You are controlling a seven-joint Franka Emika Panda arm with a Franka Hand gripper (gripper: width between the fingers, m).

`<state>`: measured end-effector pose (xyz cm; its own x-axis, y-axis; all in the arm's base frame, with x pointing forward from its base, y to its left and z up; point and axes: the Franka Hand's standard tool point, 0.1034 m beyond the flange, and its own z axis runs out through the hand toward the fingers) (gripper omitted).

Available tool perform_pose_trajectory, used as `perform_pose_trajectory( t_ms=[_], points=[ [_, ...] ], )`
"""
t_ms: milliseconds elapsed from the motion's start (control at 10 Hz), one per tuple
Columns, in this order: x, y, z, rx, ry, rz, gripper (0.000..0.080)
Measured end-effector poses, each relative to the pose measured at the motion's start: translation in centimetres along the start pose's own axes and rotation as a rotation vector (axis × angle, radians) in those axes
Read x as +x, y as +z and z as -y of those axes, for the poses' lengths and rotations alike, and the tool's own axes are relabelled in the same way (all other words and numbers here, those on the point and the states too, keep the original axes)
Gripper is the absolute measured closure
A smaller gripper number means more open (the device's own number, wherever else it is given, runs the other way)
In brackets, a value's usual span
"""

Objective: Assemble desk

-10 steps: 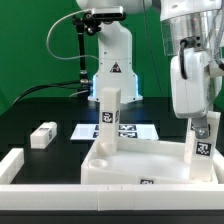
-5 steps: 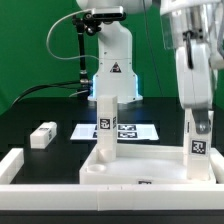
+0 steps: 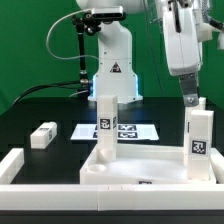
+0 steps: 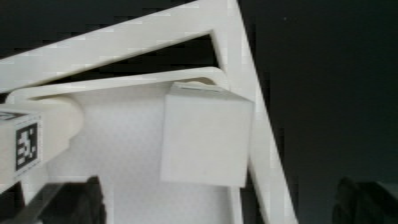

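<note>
While seemingly open, hand just above standing leg.

Desk tabletop panel of smooth white plastic with a faint sheen, upright legs likewise white plastic with matt paper-like printed tags, table covered in matt black surface, robot arm casing in glossy white plastic.
</note>
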<state>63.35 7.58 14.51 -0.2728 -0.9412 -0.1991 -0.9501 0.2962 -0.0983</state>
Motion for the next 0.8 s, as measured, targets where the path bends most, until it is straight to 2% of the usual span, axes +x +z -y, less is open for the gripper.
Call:
perform_pose_trajectory(
  t_ms=[300,400,600,800],
  points=[
    [0.0,0.1,0.0,-0.001,-0.008,-0.001,0.0150],
    [0.9,-0.4,-0.2,0.015,-0.093,0.000,0.0150],
    [4.7,-2.4,-2.3,0.023,-0.310,0.002,0.0150],
    [8.2,-4.9,-2.9,0.041,-0.516,0.004,0.0150]
  ],
)
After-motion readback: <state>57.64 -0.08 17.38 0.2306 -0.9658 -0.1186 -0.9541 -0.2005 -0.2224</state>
